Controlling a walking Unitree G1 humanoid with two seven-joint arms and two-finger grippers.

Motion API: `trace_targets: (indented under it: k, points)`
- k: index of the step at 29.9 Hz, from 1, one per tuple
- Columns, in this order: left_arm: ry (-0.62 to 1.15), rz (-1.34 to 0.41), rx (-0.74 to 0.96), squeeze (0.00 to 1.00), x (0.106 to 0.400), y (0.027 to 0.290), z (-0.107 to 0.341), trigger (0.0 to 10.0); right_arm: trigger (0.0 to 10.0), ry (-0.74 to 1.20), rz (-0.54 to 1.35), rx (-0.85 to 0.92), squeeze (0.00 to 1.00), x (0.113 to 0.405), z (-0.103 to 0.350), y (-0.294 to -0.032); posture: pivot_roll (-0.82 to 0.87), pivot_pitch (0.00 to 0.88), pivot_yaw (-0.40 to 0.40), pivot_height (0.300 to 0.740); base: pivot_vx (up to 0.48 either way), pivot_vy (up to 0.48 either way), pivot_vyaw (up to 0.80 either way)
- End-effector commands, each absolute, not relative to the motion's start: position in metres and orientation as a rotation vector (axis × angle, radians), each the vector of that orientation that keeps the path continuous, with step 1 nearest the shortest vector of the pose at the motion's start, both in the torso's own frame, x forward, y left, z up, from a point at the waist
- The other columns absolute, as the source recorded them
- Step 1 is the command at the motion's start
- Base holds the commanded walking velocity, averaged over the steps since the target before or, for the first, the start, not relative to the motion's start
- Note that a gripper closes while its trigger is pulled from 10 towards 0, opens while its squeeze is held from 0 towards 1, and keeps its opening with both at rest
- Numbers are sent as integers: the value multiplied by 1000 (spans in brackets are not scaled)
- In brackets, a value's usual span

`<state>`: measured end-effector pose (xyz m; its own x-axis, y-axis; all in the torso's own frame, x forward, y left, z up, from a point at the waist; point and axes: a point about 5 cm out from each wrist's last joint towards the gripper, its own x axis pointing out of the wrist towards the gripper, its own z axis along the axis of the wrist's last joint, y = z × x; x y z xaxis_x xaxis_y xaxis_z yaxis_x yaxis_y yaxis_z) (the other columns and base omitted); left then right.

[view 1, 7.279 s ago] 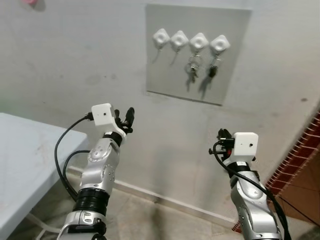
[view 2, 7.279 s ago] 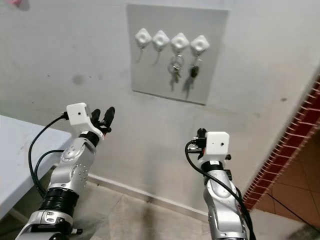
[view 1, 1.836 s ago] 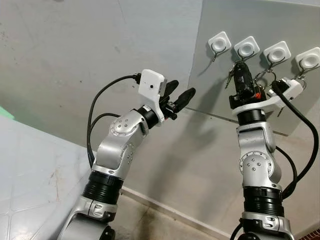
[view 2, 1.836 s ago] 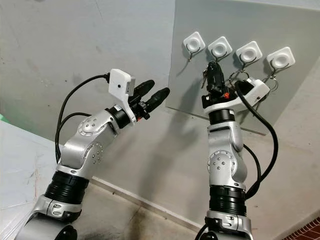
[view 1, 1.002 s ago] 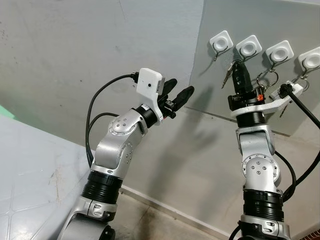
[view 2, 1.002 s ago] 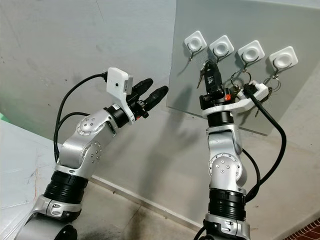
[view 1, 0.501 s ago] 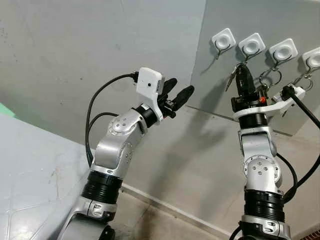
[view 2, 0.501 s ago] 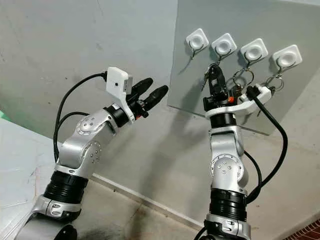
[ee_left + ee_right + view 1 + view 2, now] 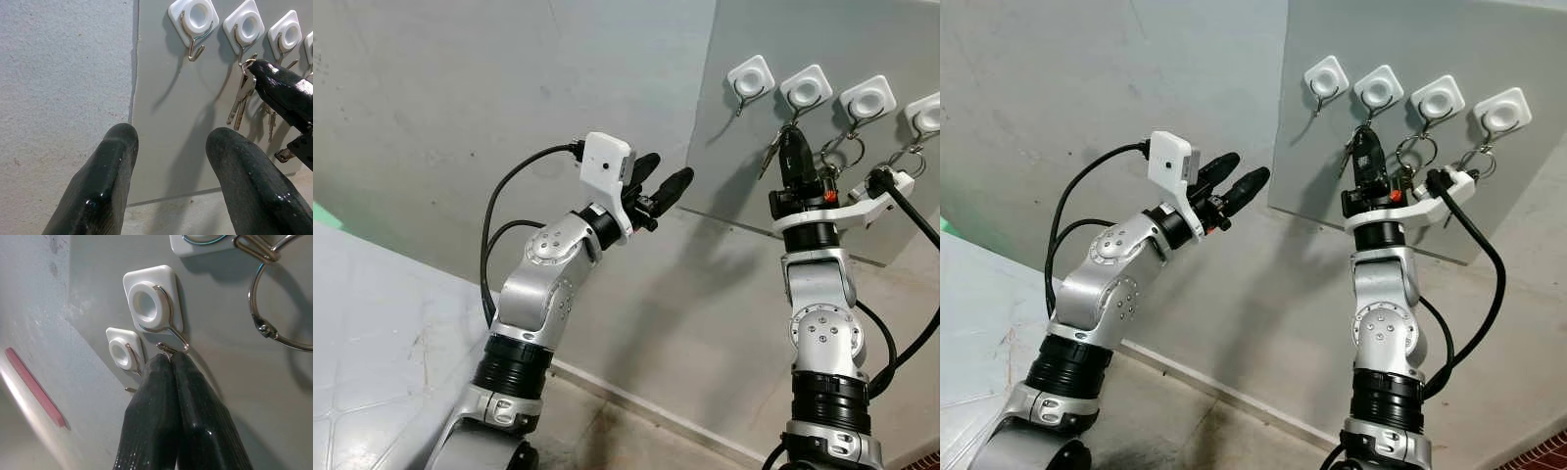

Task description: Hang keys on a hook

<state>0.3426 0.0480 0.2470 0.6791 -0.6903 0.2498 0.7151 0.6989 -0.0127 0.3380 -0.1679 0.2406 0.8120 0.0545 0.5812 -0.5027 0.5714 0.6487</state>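
A grey panel (image 9: 822, 186) on the wall carries a row of four white square hooks. The right end effector (image 9: 168, 363) is raised against it, fingers pressed together and pinching the ring of a bunch of keys (image 9: 240, 100) right at the wire tip of the second hook (image 9: 152, 307) from the left. In the left wrist view the ring sits at the bottom of that hook's wire and two keys dangle below it, slanting toward 7 o'clock; whether the ring is already over the wire cannot be told. The first hook (image 9: 193, 22), at 9 o'clock from the second, is bare. At 3 o'clock from the second, the third hook (image 9: 1435, 101) holds a large split ring (image 9: 274, 313), and the fourth hook (image 9: 1505, 110) also carries a ring with something hanging from it, too small to make out.

The left end effector (image 9: 658, 183) hangs in the air well to the 9 o'clock side of the panel, at about the height of the hanging keys, its two black fingers (image 9: 105, 181) spread apart and touching nothing, aimed at the hooks. A pale bench (image 9: 382, 352) shows at 8 o'clock in the head views, and a thin pink strip (image 9: 35, 387) lies on the wall in the right wrist view.
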Motion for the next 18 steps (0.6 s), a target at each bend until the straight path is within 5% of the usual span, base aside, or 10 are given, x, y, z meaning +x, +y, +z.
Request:
trace_targets:
  k: [1,18]
  points:
    - [-263,-798,-100,0,343,47,258,10000,10000,-575,374,916,0,337,249,-166,8,0,2,740,0,0,0]
    - [-265,-797,-102,0,343,47,259,10000,10000,-607,397,920,0,335,253,-167,8,0,2,740,0,0,0]
